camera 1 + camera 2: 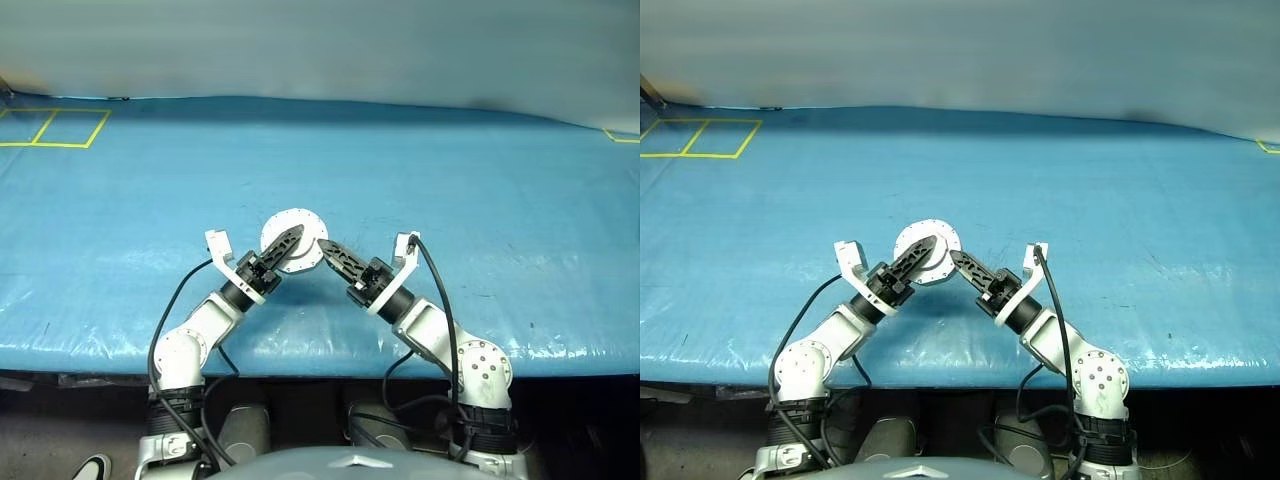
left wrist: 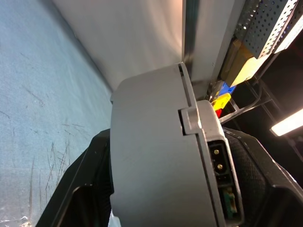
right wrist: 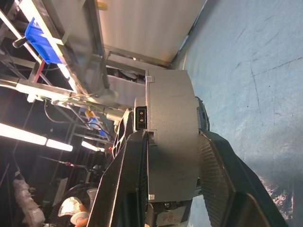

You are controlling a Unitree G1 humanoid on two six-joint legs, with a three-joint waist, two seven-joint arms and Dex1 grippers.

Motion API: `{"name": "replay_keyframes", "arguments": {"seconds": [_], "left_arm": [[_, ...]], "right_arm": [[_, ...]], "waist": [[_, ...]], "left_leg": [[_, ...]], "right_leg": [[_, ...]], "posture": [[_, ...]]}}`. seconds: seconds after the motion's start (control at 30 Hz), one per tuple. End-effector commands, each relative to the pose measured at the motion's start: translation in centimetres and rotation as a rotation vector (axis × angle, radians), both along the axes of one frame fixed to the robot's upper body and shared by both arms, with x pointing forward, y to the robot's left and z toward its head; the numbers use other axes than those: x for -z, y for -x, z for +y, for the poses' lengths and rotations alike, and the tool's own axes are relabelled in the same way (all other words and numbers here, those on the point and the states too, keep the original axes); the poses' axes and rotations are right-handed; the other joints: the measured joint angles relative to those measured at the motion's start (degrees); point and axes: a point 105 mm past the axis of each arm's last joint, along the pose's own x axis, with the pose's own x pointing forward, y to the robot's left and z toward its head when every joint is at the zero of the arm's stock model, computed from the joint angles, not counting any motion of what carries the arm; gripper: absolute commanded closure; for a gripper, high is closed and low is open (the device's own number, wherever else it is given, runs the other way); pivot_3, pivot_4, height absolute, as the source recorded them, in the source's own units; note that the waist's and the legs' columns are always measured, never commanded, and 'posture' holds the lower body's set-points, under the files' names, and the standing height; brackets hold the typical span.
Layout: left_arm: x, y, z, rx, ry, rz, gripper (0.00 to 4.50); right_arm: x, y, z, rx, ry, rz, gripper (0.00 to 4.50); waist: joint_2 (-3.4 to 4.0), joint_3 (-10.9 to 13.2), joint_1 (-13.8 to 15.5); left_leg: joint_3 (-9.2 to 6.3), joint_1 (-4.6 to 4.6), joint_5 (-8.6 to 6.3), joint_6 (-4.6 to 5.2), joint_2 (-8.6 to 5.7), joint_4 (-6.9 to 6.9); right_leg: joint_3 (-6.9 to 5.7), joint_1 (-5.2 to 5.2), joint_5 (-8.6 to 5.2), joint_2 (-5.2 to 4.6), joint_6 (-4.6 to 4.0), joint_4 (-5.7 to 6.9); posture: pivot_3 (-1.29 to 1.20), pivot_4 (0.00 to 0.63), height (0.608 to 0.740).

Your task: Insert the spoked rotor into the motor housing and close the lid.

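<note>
Motor assembly [image 1: 292,238] held up off the blue table [image 1: 480,200], standing on edge between both claws, pale grey flat face with small rim notches turned toward the head camera. Round, so no long axis; disc axis roughly level, pointing back along the head view. Seam between lid and housing visible along the rim in the left wrist view, with a small tab across it and a connector socket on the rim [image 2: 218,160]. Cannot tell from these faces whether the rotor sits inside.

Left gripper [image 1: 290,240]: fingers straddling the disc's thickness from about 7 o'clock, one black finger [image 1: 284,243] laid across the pale face, other behind. Jaws moderately wide, set by the disc's thickness; pads at or just off the faces, firm contact not certain.

Right gripper [image 1: 328,252]: reaching in from about 4 o'clock, jaws narrower, fingers [image 3: 215,175] pressed on both flat sides of the grey body, gripping it at the lower right rim.

Disc sitting at the meeting point of both claws, near table's front centre.
</note>
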Motion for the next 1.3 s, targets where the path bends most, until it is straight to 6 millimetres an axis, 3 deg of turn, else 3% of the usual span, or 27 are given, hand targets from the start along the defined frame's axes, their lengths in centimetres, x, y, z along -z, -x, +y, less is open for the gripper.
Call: {"name": "replay_keyframes", "arguments": {"seconds": [0.03,0.2,0.27,0.47,0.67,0.93,1.13,1.23,1.3], "left_arm": [[-0.9,-0.3,-0.3,-0.007,-0.023,-0.033,1.65],[-2.1,-0.5,0.1,-0.031,0.082,-0.067,1.68],[-1.1,-1.2,-0.5,-0.044,0.003,0.003,1.75],[-1.6,-0.7,-1.9,0.023,0.051,0.04,1.76],[-1.5,1.4,-3.3,0.217,0.107,0.136,1.76],[1.3,1.0,-2.1,0.214,0.06,0.254,1.76],[1.6,0.5,-1.4,0.197,0.035,0.18,1.97],[2.8,0.4,-1.0,0.205,0.001,0.197,1.97],[3.7,0.1,0.3,0.18,0.002,0.171,1.97]], "right_arm": [[-2.2,-0.3,0.2,0.011,-0.047,-0.071,3.3],[-2.0,-0.4,0.3,0.02,-0.023,-0.075,3.3],[-2.0,-0.4,0.3,0.022,-0.02,-0.074,3.3],[-1.8,-0.8,0.2,0.063,0.005,-0.075,3.3],[-1.6,-1.0,0.1,0.078,0.002,-0.059,3.3],[-1.6,-1.0,0.1,0.076,-0.004,-0.051,3.3],[-1.6,-1.0,0.3,0.071,0.006,-0.06,3.3],[-1.6,-1.1,0.2,0.073,0.01,-0.066,3.3],[-1.6,-1.1,0.3,0.074,0.013,-0.068,3.3]], "waist": [[0.0,0.0,0.0],[0.0,0.0,0.0],[0.0,0.0,0.1],[0.0,0.0,0.2],[0.0,0.0,0.2],[0.0,0.0,0.4],[0.0,0.0,0.4],[0.01,0.0,0.4],[0.01,0.0,0.3]], "left_leg": [[0.0,-0.01,0.0,0.0,0.0,0.01],[0.0,-0.06,0.0,0.01,-0.01,0.14],[0.0,-0.06,0.0,0.01,-0.01,0.2],[0.01,-0.13,-0.03,0.05,-0.02,0.48],[-0.02,-0.15,-0.03,0.06,-0.01,0.52],[-0.01,-0.15,-0.03,0.06,-0.03,0.55],[0.0,-0.15,-0.03,0.06,-0.03,0.52],[0.0,-0.15,-0.03,0.06,-0.03,0.52],[0.0,-0.13,-0.03,0.06,-0.03,0.52]], "right_leg": [[0.0,0.0,0.0,0.0,0.01,0.0],[0.01,0.01,0.05,-0.01,0.08,-0.01],[0.01,0.02,0.05,0.0,0.1,0.0],[0.05,0.09,0.09,0.0,0.29,-0.01],[0.04,0.08,0.08,0.01,0.33,0.01],[0.04,0.09,0.1,-0.01,0.31,0.01],[0.03,0.08,0.12,0.0,0.24,0.0],[0.03,0.08,0.12,-0.01,0.24,-0.01],[0.04,0.08,0.11,0.0,0.25,0.0]], "posture": [[0.0,0.15,0.74],[0.0,0.15,0.74],[0.0,0.15,0.74],[0.0,0.15,0.74],[0.0,0.15,0.74],[0.0,0.15,0.74],[0.0,0.15,0.74],[0.0,0.15,0.74],[0.0,0.15,0.74]]}}
